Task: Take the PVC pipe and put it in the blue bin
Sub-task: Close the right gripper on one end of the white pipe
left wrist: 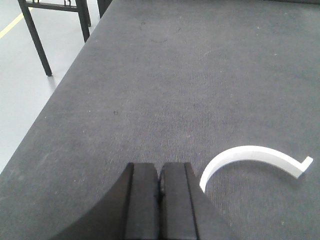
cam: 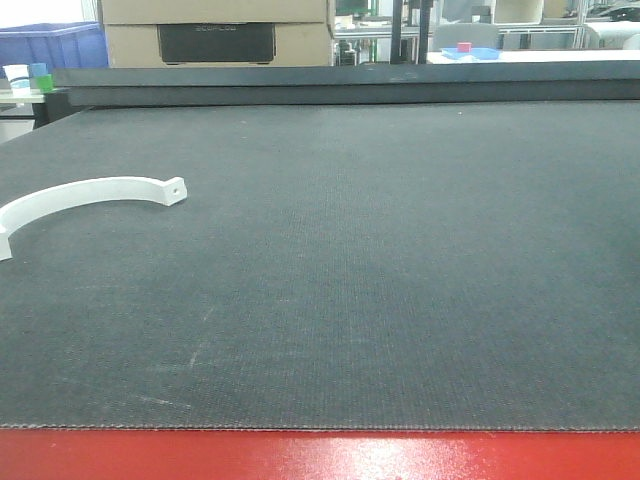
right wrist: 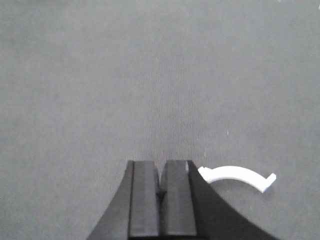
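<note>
The PVC pipe point(cam: 90, 193) lies flat on the dark mat point(cam: 380, 260), toward 9 o'clock from the mat's middle in the front view. Both grippers are empty, fingers pressed together. From the left gripper point(left wrist: 160, 175) it sits near, at about 2 o'clock, chord running crosswise, arc bowed away, tab at the right end. From the right gripper point(right wrist: 161, 175) another white curved piece shows, smaller, at 3 o'clock, while the left arm looks nearer to the front view's pipe; its fingers must part first.
</note>
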You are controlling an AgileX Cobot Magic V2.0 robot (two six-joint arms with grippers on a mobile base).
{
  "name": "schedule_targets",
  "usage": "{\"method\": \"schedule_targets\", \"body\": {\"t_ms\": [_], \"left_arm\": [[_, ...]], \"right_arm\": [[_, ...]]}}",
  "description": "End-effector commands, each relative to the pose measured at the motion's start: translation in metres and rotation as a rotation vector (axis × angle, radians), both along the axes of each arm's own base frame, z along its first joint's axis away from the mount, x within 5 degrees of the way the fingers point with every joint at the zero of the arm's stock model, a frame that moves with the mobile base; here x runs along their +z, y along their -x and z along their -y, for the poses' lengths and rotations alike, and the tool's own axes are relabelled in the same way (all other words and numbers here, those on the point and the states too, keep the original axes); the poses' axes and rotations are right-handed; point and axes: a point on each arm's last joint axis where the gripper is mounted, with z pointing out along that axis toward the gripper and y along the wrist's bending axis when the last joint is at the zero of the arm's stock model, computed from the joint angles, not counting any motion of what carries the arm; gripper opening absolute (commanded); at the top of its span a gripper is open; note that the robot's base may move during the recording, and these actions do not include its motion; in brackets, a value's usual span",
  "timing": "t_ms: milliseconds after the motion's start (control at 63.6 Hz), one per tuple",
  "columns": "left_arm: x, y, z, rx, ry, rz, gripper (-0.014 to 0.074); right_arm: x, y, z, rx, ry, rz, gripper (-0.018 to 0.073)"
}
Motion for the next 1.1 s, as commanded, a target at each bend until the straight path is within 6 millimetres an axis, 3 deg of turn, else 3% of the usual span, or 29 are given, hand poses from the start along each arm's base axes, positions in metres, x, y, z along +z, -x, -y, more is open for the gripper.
{"method": "schedule_targets", "body": {"t_ms": [0, 189, 393, 519, 629, 692, 802, 1085], "left_arm": [[0.012, -0.003, -0.001, 0.007, 0.0, 0.099, -0.0111], [0.022, -0.005, -0.001, 0.003, -0.019, 0.139, -0.0111], [0.028, -0.014, -0.002, 0.006, -0.006, 0.135, -0.0111], [0.025, -0.021, -0.003, 0.005, 0.004, 0.074, -0.0066], [0.021, -0.028, -0.003, 0.005, 0.01, 0.044, 0.0078], [0.018, -0.032, -0.004, 0.005, 0.013, 0.036, 0.0155], [0.01, -0.039, -0.005, 0.008, 0.023, 0.016, 0.022], [-0.015, -0.058, -0.007, 0.011, 0.03, -0.048, 0.0225]], "right_arm": [[0.005, -0.003, 0.001, -0.006, 0.014, 0.038, -0.0163], [-0.006, -0.016, 0.005, -0.001, 0.014, -0.018, -0.0163], [-0.033, -0.042, 0.014, 0.005, 0.041, -0.167, -0.0137], [-0.047, -0.052, 0.018, 0.012, 0.059, -0.242, 0.0017], [-0.056, -0.057, 0.021, 0.018, 0.081, -0.294, 0.0204], [-0.061, -0.06, 0.022, 0.021, 0.083, -0.318, 0.0249], [-0.071, -0.065, 0.024, 0.025, 0.07, -0.369, 0.0244], [-0.101, -0.08, 0.032, 0.051, 0.123, -0.508, 0.0244]]}}
